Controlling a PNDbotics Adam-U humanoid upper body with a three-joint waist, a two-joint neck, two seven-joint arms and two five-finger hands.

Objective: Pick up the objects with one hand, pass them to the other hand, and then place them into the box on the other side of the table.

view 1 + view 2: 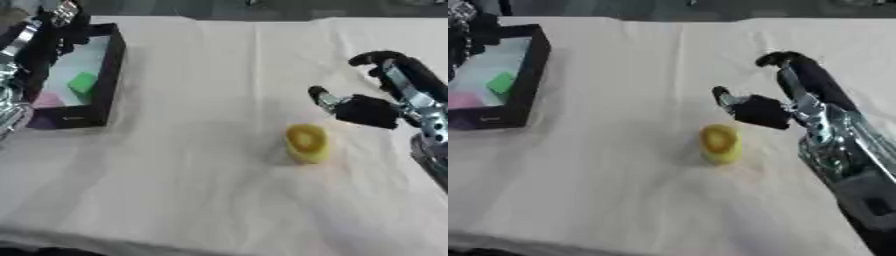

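Your yellow object [306,143] sits right of centre on the table, a rounded, stubby piece with a darker brownish ring on the face turned up toward the camera; what it is exactly cannot be made out. It rests alone on a pale cream tablecloth [201,190] that covers the whole table and shows soft creases and folds, notably one running from the far edge toward the middle. Beyond the far edge you see only a dark strip of floor or background. Your right hand [776,102] hangs just beyond and to the right of the yellow object, apart from it, with its fingers spread and holding nothing: the thumb points toward the table's middle and a finger arches up behind. At the far left corner stands the dark box [109,75] with a pale floor, and inside it lie a green block [83,82] and a pink piece [45,100]. Your left hand [35,40] is at the box's far left side; you cannot tell how its fingers stand.
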